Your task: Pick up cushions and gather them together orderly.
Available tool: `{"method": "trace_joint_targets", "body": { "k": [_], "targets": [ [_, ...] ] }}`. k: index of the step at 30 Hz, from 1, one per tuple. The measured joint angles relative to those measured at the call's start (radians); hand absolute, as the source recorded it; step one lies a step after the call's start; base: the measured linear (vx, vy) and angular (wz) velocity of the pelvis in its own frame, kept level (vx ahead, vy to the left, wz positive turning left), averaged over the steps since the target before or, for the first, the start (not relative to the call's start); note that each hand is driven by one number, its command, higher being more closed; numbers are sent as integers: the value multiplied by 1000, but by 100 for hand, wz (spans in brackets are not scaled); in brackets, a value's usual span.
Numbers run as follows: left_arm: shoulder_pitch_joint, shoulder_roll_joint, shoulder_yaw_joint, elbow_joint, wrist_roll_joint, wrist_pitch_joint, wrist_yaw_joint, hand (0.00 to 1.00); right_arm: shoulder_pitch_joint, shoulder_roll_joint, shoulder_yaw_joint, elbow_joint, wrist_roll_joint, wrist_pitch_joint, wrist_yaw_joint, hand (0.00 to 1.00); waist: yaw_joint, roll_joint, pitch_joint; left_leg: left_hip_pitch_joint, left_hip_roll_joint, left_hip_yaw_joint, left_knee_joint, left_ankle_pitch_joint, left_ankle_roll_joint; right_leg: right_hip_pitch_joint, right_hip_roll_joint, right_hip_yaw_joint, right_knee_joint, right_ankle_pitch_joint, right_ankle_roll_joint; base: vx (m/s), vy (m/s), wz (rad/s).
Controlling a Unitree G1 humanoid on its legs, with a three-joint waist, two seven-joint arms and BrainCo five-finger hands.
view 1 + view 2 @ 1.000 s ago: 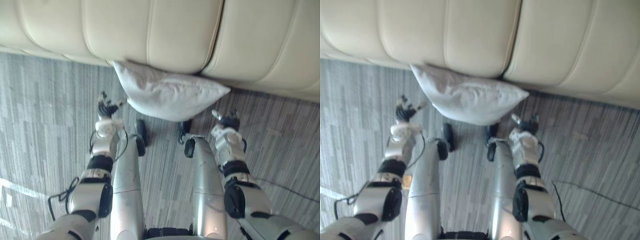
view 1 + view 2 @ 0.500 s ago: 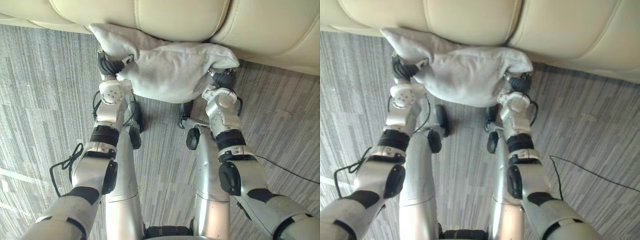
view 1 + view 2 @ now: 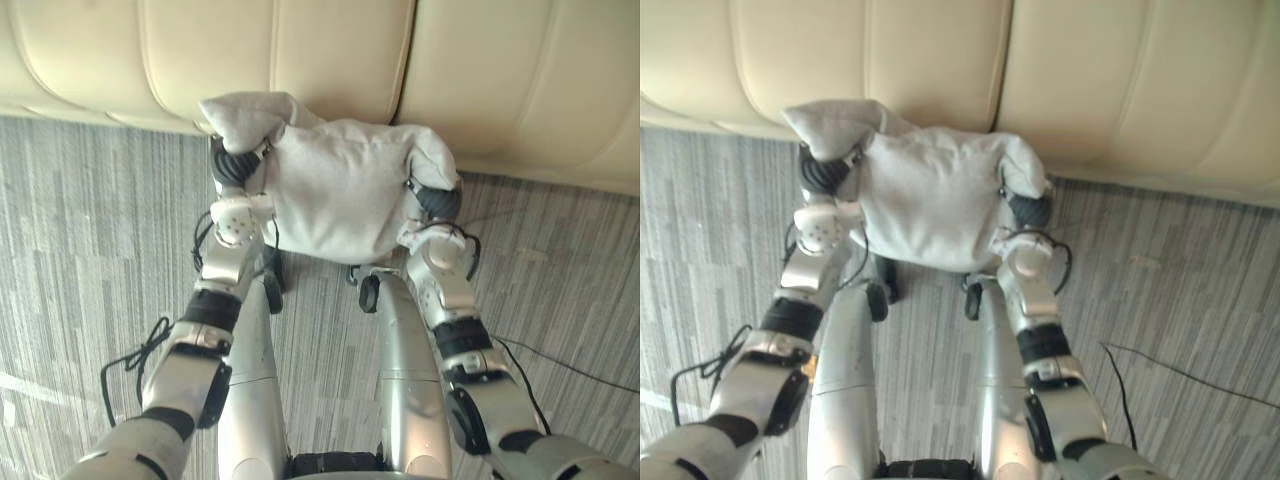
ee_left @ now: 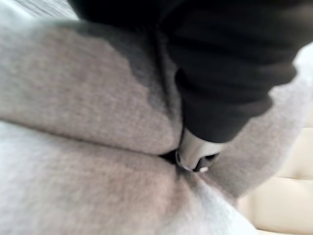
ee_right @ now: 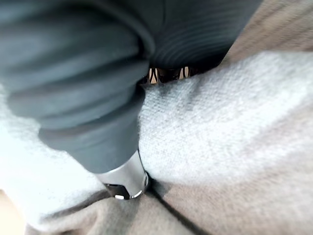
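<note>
A light grey cushion (image 3: 345, 195) hangs between my two hands, off the floor, just in front of the cream sofa (image 3: 330, 55). My left hand (image 3: 235, 165) grips its left end, fingers sunk into the cloth below the upturned corner. My right hand (image 3: 437, 200) clutches the right end the same way. In the left wrist view a silver finger (image 4: 195, 152) digs into a fold of the grey cloth (image 4: 88, 112). The right wrist view shows a finger (image 5: 122, 178) buried in the cushion (image 5: 220, 127) too.
The sofa's padded front runs across the whole top of the eye views, close behind the cushion. Grey striped carpet (image 3: 90, 250) spreads to both sides and toward me.
Both hands went from hanging open beside the cushion to closing on its two ends. The cushion has come up off the floor and bunched narrower between them.
</note>
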State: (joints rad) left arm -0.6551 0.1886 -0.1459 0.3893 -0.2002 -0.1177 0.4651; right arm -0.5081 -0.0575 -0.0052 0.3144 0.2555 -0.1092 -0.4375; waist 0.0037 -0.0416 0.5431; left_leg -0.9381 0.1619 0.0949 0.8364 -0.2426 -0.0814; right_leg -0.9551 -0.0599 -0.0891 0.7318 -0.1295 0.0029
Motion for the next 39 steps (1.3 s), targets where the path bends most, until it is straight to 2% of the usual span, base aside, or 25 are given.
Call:
{"method": "trace_joint_targets", "body": {
  "k": [3, 4, 6, 8, 9, 10, 15, 18, 24, 29, 31, 32, 33, 34, 36, 37, 39],
  "targets": [
    [145, -44, -23, -110, 0, -14, -15, 100, 173, 17, 8, -142, -7, -10, 1, 100, 2, 1, -16, 175, -6, 21, -83, 3, 2, 164, -6, -9, -79, 17, 1, 96, 7, -18],
    [177, -54, -32, -127, 1, -18, -19, 100, 209, 17, 10, -161, -15, -14, 3, 100, 2, 1, -42, 190, -7, 24, -93, 2, 1, 177, -7, -9, -88, 16, 1, 136, 8, -8],
    [290, -86, -59, -187, 2, -32, -41, 100, 330, 13, 10, -236, -30, -22, 15, 100, 1, 6, -147, 231, -9, 31, -126, 6, -5, 217, -2, -11, -128, 21, -6, 193, 18, -7],
    [355, -98, -71, -232, 2, -38, -59, 100, 409, 13, 10, -302, -61, -33, 34, 100, 2, 4, -157, 320, -10, 33, -161, 5, -6, 305, 3, -10, -162, 21, -5, 203, 22, -3],
    [402, -103, -74, -249, 2, -43, -75, 100, 459, 12, 10, -329, -71, -41, 51, 100, 2, 4, -184, 365, -12, 34, -187, 5, -6, 350, 7, -11, -192, 21, -5, 181, 23, -5],
    [452, -103, -84, -270, 2, -44, -86, 100, 514, 13, 12, -351, -88, -46, 67, 100, 2, 4, -215, 405, -13, 38, -212, 4, -6, 390, 10, -10, -218, 21, -4, 142, 21, -5],
    [617, -103, -106, -361, 3, -44, -125, 100, 661, 13, 24, -386, -115, -47, 121, 100, 6, 7, -293, 562, -2, 86, -305, 0, -11, 533, 33, 17, -330, 34, 15, 113, 25, -21],
    [701, -103, -119, -377, 3, -44, -147, 100, 738, 15, 30, -392, -149, -46, 147, 100, 9, 20, -345, 642, 4, 118, -353, -10, -12, 605, 47, 46, -395, 53, 16, 90, 46, -33],
    [760, -103, -129, -377, -2, -44, -175, 100, 771, 14, 29, -411, -178, -39, 158, 100, 10, 31, -386, 724, 5, 151, -380, -22, -11, 665, 73, 117, -461, 96, 16, 64, 58, -36],
    [774, -99, -129, -373, -10, -42, -184, 100, 756, 13, 30, -369, -180, -40, 158, 100, 6, 27, -385, 769, -2, 202, -336, -95, -9, 623, 79, 172, -336, 53, 48, -22, 66, -47],
    [790, -84, -126, -366, -10, -42, -184, 100, 720, 5, 46, -286, -184, -38, 158, 100, 6, 22, -387, 808, 5, 242, -333, -117, -2, 612, 51, 82, -299, 38, 33, -38, 24, -62],
    [797, -69, -126, -364, -10, -42, -184, 100, 702, -15, 59, -239, -192, -37, 158, 100, 0, 21, -388, 825, -3, 255, -343, -121, -2, 612, 3, 9, -286, 10, -13, 14, 30, -31],
    [800, -62, -126, -363, -10, -40, -184, 100, 698, -32, 73, -206, -197, -34, 158, 100, -5, 20, -389, 838, -9, 256, -358, -122, -3, 614, -37, -65, -282, 7, -24, 39, 32, -21],
    [804, -60, -126, -363, -10, -40, -184, 100, 697, -35, 83, -196, -198, -32, 159, 100, -5, 18, -392, 841, -10, 255, -365, -122, -4, 614, -47, -86, -287, 12, -25, 104, -7, -15],
    [806, -52, -124, -363, -21, -40, -184, 100, 676, -60, 99, -162, -198, -22, 165, 100, -6, 21, -395, 841, -9, 228, -379, -124, -9, 627, -36, -113, -318, 22, -28, 114, -29, -17],
    [806, -44, -124, -363, -38, -39, -184, 100, 642, -65, 105, -131, -198, -9, 171, 100, -6, 24, -396, 847, -8, 196, -402, -117, -18, 637, -12, -115, -345, 45, -29, 141, -30, -18],
    [806, -43, -123, -363, -44, -39, -184, 100, 626, -70, 105, -131, -202, -6, 174, 100, -4, 27, -398, 864, -4, 185, -426, -99, -32, 657, 9, -107, -368, 51, -37, 196, -48, -22]
  ]
}}
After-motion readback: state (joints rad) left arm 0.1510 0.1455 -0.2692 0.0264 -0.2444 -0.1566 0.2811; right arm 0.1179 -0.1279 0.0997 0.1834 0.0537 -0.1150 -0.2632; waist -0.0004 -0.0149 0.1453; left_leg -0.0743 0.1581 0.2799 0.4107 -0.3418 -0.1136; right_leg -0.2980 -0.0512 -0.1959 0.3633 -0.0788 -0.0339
